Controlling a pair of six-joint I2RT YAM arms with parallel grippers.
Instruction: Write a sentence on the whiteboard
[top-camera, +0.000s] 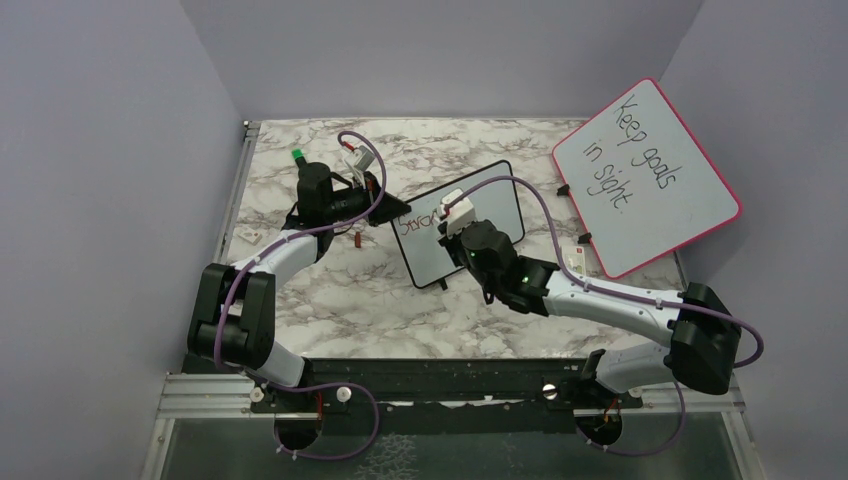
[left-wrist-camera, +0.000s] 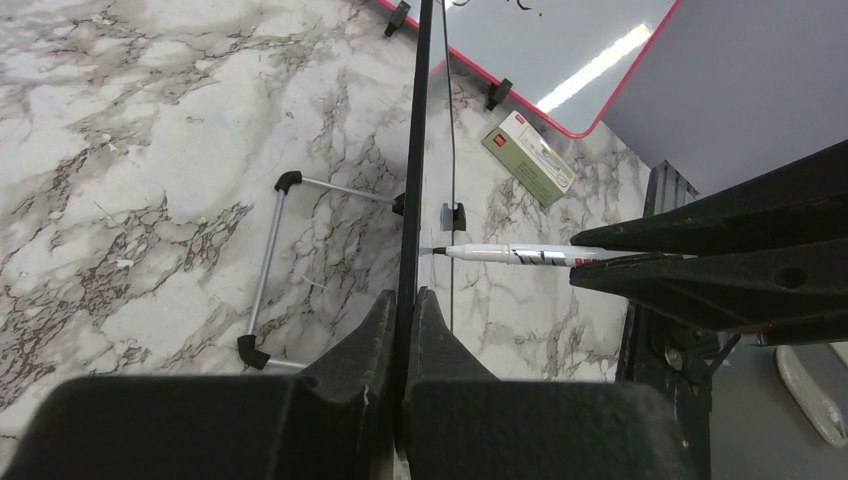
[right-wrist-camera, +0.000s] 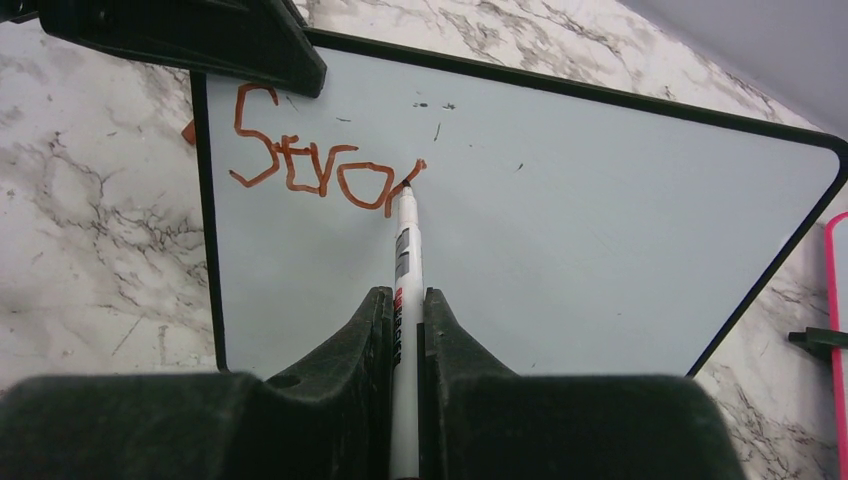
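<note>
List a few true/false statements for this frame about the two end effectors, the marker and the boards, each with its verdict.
1. The right end effector is shut on the marker. True.
2. The marker tip hangs clear of every board. False: it touches the whiteboard at the end of the writing.
3. The left end effector clamps the whiteboard's edge. True.
4. The writing fills two full lines. False: there is one line only, a few reddish-brown letters beginning "Stro".
5. The pink-framed board bears black handwriting. True.
</note>
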